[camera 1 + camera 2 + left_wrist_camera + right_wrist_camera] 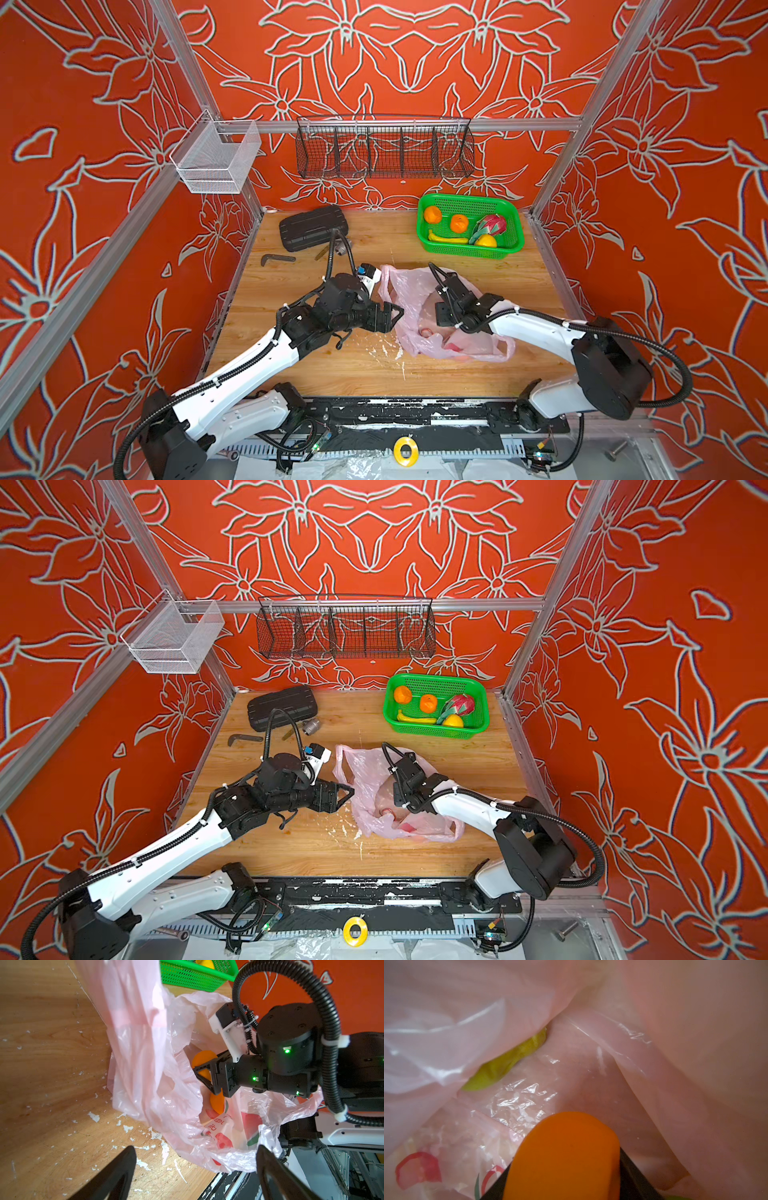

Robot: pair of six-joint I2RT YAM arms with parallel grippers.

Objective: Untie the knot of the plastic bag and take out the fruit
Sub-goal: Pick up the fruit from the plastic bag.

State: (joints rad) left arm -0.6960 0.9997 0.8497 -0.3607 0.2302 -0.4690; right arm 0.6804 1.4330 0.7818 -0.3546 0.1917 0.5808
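Noting both top views first: plastic bag (405,291) lies slumped on the wooden surface (291,365), right of its middle, mouth gaping upward. No knot is seen, so untying looks done. On the bag's side facing the surface's left edge sits the left end effector (397,321), just beside the plastic, jaws wide apart, holding nothing. From the right edge the right arm (536,328) runs into the mouth; its tip is lost among the folds. At the far right corner a green basket (465,253) holds several fruit (458,223).

Left wrist view fills in what the top views hide. The right end effector (202,1068) is down inside the bag, one finger crossing an orange (202,1056). Orange colour shows on both sides of that finger; one piece or two is unclear. A handle loop (128,1001) stretches loose, untied. Red print shows on the bag wall.

Right wrist view: the orange (566,1157) fills the gap between the dark jaws and seems to touch both. Whether it is clamped, I cannot tell. Only this view shows a yellow-green fruit (508,1059), half under a fold, deeper in.

Handling, judged:
- The bag film is thin, limp and slippery. It will likely drag along and collapse over the fruit unless pinned. The best hold looks like the mouth rim or the handle loop.
- The orange looks light, smooth and round. Grip it across its widest part and lift slowly, clear of the folds.
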